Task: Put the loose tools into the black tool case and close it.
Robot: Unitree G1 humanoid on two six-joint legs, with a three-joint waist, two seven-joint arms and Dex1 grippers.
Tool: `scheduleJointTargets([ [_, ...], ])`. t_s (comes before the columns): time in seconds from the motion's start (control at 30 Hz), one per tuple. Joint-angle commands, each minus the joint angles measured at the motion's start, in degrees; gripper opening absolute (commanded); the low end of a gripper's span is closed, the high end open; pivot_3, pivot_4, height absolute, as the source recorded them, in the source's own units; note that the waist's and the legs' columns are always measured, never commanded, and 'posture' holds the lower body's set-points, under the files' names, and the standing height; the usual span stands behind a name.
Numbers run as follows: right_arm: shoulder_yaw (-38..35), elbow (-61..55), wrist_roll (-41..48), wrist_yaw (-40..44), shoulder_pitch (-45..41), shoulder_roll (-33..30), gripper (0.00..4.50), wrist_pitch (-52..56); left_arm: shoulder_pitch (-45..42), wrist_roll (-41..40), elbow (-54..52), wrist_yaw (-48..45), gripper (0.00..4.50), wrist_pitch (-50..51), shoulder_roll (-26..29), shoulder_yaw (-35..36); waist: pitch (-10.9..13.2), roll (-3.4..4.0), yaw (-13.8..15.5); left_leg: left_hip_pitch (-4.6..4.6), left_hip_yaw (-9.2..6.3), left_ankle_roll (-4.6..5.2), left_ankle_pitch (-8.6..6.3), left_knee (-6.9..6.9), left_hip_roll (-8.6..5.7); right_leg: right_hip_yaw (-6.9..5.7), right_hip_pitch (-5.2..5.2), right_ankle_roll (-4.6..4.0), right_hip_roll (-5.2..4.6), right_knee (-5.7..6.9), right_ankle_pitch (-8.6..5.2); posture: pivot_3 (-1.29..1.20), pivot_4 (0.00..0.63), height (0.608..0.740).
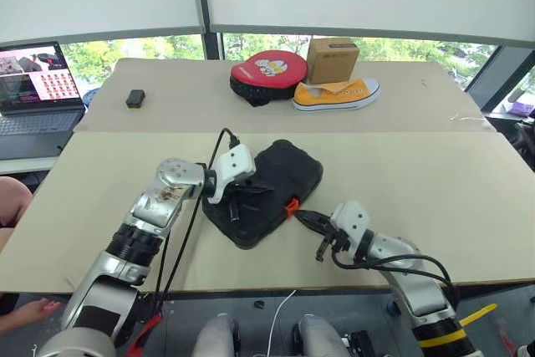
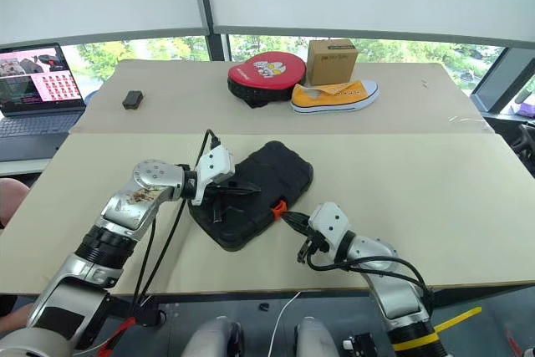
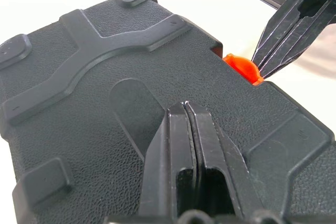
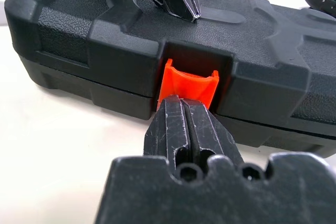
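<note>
Beige desk (image 1: pixel 435 181) is lying mostly bare under a window wall. Black tool case (image 1: pixel 280 175), lid down, is sitting near its front edge. Left pincer (image 1: pixel 244 194), fingers together, is pressing the lid; right pincer (image 1: pixel 303 216), also pinched together, is touching the orange latch (image 4: pixel 187 82). Far edge is carrying a yellow shoe (image 1: pixel 336 94).

L pincer (image 3: pixel 185 109) & R pincer (image 4: pixel 185 104) both fully closed.

The case (image 1: pixel 276 181) is black and pebble-textured, its latch (image 4: pixel 188 83) orange. Beyond the case lie a red-and-black pouch (image 1: pixel 267 73) and a yellow shoe (image 1: pixel 336 94).
</note>
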Motion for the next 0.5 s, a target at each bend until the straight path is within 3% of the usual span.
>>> scheduleJointTargets([
  [0.03, 1.3, 0.4, -2.0, -1.4, -2.8, 0.7, 0.00, 2.0, 3.8, 3.1, 2.9, -0.6, 0.08, 4.0, 0.4, -4.5, 0.0, 0.00, 0.0, 0.02, -0.01, 0.00, 0.00, -0.01, 0.00, 0.00, 0.00, -0.02, 0.00, 0.00, 0.00, 0.00, 0.150, 0.740],
  [0.2, 0.9, -2.6, -0.6, 0.4, -2.0, -0.5, 0.00, 4.5, 5.1, 2.0, 2.2, -0.1, 0.08, 2.4, 0.9, -2.5, 0.0, 0.01, 0.1, 0.01, 0.00, -0.01, 0.00, -0.10, -0.01, 0.01, -0.02, -0.06, -0.03, 0.00, -0.03, 0.00, 0.150, 0.740],
  [0.33, -2.6, -6.7, 2.7, 2.9, 1.5, -3.4, 0.00, 2.5, 8.0, -3.6, -0.3, -1.0, 0.08, -0.7, 1.4, 4.8, 0.0, 0.01, 0.0, 0.01, 0.05, -0.01, 0.00, -0.23, 0.00, 0.09, -0.08, -0.05, -0.06, -0.02, -0.04, 0.00, 0.150, 0.740],
  [0.5, -10.9, -10.5, 9.1, 7.6, 8.4, -10.2, 0.00, 1.4, 16.0, -11.3, -7.8, -3.3, 1.93, -5.1, 6.0, 16.9, 0.1, 0.09, -0.1, 0.00, 0.06, -0.01, -0.01, -0.46, 0.08, 0.11, -0.14, -0.07, -0.09, -0.13, -0.08, 0.00, 0.150, 0.740],
])
